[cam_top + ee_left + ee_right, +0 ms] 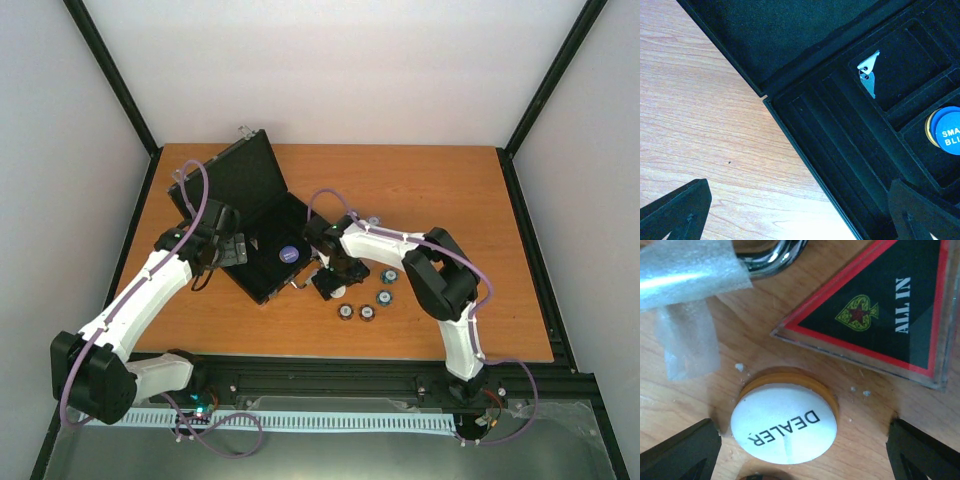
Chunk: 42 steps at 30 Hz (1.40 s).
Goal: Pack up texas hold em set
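Open case (262, 225) on bench (450, 200), left tool (800, 220) spread, empty, over case's left rim, right tool (800, 450) spread astride dealer disc (785, 422) right of case, holding nothing

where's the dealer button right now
In the right wrist view the white dealer disc lies flat on the table, framed by the open right gripper, just below the ALL IN triangle and apart from it.

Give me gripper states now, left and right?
Left gripper: open, empty, over the case edge.
Right gripper: open, jaws either side of the DEALER disc, not closed on it.
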{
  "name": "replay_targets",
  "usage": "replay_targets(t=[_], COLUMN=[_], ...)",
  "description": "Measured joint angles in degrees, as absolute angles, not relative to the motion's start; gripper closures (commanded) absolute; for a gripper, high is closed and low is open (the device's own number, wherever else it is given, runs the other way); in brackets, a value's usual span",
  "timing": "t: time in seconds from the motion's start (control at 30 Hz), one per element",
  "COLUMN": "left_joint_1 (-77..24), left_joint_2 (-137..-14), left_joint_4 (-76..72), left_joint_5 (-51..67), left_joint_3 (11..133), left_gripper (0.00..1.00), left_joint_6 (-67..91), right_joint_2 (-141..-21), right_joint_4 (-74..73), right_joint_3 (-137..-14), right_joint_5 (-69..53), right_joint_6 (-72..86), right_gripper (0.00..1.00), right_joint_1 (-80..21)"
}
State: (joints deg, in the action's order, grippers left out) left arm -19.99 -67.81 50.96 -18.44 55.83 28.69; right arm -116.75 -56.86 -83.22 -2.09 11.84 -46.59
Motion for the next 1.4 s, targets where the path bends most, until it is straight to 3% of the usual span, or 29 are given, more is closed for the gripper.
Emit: replay_targets(t=[0.17,0.8,1.0,1.4], left_joint_1=[-19.99,-19.99,-19.99,-19.99], left_joint_2=[-67.81,-67.75,-67.75,-67.75], left_joint_4=[50.96,50.96,50.96,50.96], left_joint_5=[-18.46,-18.76,-18.81,-19.05], left_joint_3=[55.83,55.83,55.83,55.83], left_gripper=[0.0,0.0,0.0,0.0], left_joint_6=[28.64,28.64,28.67,28.67], right_joint_2=[-117.4,-118.28,-118.3,-118.98], right_joint_4=[-56.49,-55.68,-55.77,-61.34], right_joint_3=[-83.68,-84.79,-84.79,-91.61], right_joint_5=[-1.61,-0.67,-0.49,0.86], right_joint_6=[12.16,14.37,14.52,13.54], right_gripper=[0.13,0.45,0.51,0.51], right_joint_1=[-46.65,-48.56,-48.64,-48.84])
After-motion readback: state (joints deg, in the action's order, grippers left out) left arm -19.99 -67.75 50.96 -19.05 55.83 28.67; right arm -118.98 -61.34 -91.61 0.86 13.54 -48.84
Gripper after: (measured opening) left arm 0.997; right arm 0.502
